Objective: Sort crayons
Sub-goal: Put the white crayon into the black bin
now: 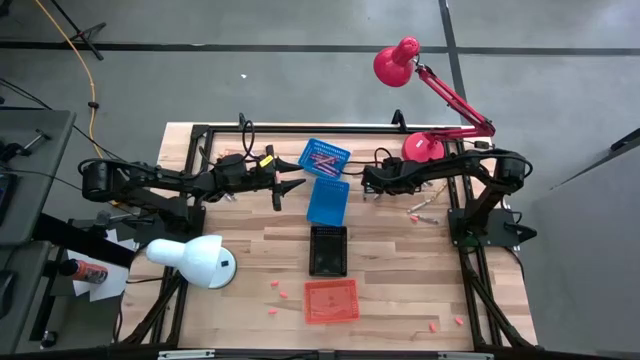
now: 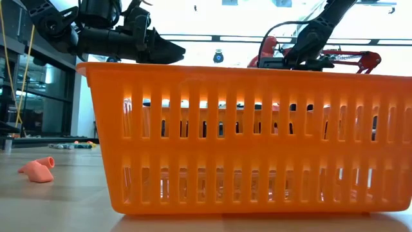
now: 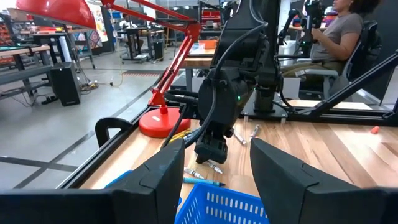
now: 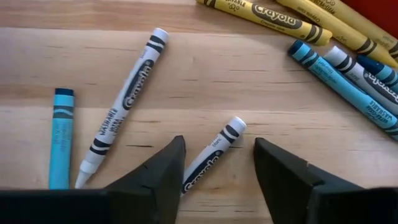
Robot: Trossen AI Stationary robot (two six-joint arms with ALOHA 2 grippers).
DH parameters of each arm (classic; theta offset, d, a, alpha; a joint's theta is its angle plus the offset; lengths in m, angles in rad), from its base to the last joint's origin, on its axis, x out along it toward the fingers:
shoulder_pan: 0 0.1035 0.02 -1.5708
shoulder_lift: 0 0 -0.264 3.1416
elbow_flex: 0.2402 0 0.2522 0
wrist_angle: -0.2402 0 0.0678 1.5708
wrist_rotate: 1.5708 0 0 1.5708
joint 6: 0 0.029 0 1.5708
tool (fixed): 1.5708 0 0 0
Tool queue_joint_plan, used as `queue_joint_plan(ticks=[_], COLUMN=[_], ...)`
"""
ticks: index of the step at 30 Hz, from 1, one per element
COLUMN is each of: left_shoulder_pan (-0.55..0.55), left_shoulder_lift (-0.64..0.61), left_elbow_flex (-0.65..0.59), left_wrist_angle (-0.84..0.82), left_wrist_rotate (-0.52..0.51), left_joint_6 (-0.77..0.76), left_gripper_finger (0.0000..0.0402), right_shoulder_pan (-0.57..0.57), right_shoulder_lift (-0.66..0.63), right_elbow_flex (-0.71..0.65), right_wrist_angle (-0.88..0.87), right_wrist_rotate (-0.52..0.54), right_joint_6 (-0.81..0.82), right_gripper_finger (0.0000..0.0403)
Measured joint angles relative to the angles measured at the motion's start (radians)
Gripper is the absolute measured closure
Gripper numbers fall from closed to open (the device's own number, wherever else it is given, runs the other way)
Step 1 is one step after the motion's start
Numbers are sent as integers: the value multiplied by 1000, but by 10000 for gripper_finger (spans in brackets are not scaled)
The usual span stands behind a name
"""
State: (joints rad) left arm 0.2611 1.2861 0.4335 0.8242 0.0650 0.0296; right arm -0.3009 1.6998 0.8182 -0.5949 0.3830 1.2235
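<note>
**White crayon lying between the spread fingers of the right gripper**

Wooden table (image 1: 400, 270) carries four baskets in a line down its middle: a blue basket (image 1: 325, 157) with crayons inside at the far end, a second blue basket (image 1: 328, 200) next to it, a black basket (image 1: 328, 250), and an orange basket (image 1: 331, 301) nearest the front edge. In the low view the orange basket's slotted wall fills most of the frame.

Right gripper (image 4: 217, 163) is low over the bare wood, just right of the two blue baskets. Its fingers (image 4: 158, 171) stand spread, with nothing pinched. A short white crayon (image 4: 214, 154) lies flat on the table in the gap between the two fingertips, angled, its blunt end pointing away from the wrist; contact with either finger cannot be confirmed. A longer white crayon (image 4: 124, 106) lies just beside it, and a light blue crayon (image 4: 61, 137) lies farther out on the same side. Yellow crayons (image 4: 298, 18) and blue crayons (image 4: 354, 74) lie grouped on the other side, well clear of the fingers.

Left gripper (image 3: 214, 168) hangs above the near rim of the far blue basket, fingers spread and empty, facing the right arm across the basket.

Loose crayons (image 1: 422, 210) lie near the right arm's base. A red lamp (image 1: 420, 100) stands at the far right corner, a white lamp (image 1: 195, 260) at the left edge. Small pink bits (image 1: 275, 290) lie scattered near the front. A person (image 3: 339, 31) is seated in the room beyond.
</note>
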Motion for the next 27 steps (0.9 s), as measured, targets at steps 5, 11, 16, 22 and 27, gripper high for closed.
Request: queue_joint_plan(ticks=[5, 11, 16, 22, 27], left_shoulder_pan=[0, 0, -1, 0, 0], left_shoulder_lift=[-4, -77, -149, -196, -197], left_elbow_flex=[0, -1, -1, -1, -1], left_wrist_angle=[3, -7, -49, -141, -170], left_wrist_rotate=[0, 2, 3, 3, -20], left_joint_6=[0, -3, -20, -19, -18], left_gripper_finger=[229, 229, 229, 229, 229], right_shoulder_pan=[1, 2, 2, 50, 99], right_shoulder_lift=[1, 1, -6, -50, -124], right_elbow_flex=[-2, -3, -5, -10, -10], right_wrist_angle=[-8, -19, -30, -62, -60], right_wrist_rotate=[10, 37, 41, 95, 159], right_joint_6=[-21, -77, -142, -216, -274], right_gripper_finger=[310, 392, 377, 396, 398])
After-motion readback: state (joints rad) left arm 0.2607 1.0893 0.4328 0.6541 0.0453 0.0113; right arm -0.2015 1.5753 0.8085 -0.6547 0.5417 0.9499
